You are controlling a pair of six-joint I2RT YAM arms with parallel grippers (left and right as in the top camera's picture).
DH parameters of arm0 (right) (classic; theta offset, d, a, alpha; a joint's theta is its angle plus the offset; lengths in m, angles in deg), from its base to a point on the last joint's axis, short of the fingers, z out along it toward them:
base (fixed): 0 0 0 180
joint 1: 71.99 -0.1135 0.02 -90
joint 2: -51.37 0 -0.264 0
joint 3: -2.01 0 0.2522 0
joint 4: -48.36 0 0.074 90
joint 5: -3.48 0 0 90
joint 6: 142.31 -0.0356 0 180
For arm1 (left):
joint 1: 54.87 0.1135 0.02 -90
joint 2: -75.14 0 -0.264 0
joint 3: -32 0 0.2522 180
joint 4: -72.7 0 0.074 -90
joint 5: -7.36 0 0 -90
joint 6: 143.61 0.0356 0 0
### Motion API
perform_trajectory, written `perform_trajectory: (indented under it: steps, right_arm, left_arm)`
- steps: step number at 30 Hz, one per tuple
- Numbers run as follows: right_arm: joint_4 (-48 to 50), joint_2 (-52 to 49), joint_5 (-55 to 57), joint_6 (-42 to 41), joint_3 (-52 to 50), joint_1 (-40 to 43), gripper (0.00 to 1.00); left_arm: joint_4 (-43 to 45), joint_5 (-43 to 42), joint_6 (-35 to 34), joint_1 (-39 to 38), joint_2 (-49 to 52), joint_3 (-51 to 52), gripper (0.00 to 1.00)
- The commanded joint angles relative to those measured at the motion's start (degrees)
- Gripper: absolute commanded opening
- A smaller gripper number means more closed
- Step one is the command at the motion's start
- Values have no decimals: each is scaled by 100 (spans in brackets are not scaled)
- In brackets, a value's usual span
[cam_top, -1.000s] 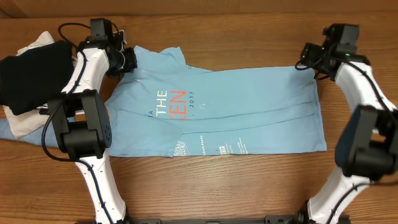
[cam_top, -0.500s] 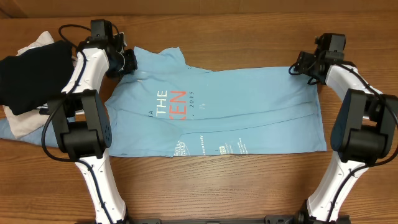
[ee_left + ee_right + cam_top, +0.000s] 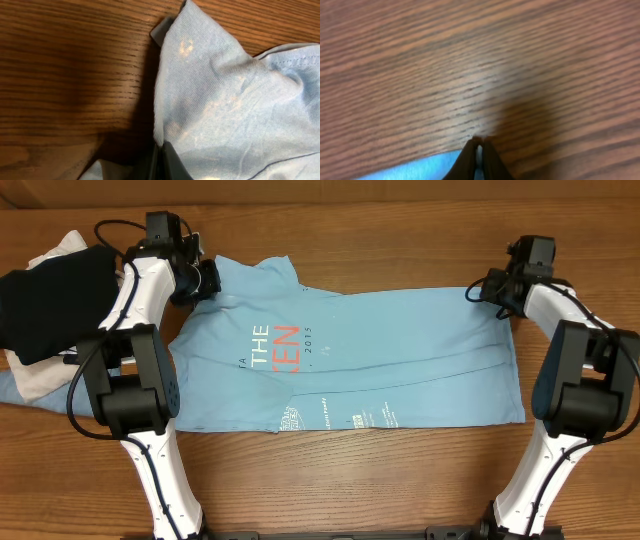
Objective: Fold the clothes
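Shows a sky-blue T-shirt spread flat across the wooden table, red and white lettering up. Grips its far left corner with the left gripper, jaws clamped on cloth. Grips its far right corner with the right gripper, jaws together on the blue edge.

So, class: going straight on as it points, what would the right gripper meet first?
Probably the table: beyond the shut right gripper, at the edge of the shirt, only bare wood shows. Depth is unclear.

2 arms — white links, black joints (thin black cables).
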Motion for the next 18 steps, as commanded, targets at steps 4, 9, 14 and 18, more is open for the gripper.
perform_trajectory:
  steps: [4,9,14,18]
  right_arm:
    - [-544,398,4,-17,476,15,4]
    - [-1392,935,234,-15,809,22,7]
    - [-2448,1421,409,-22,826,44,7]
    - [-3300,1617,409,-168,826,111,7]
  left_arm:
    - [13,-11,-26,46,-343,-142,4]
    - [-151,17,-13,50,-837,-142,5]
    - [-824,256,-33,76,-1434,-142,4]
    - [-1421,527,-33,142,-1696,-140,4]
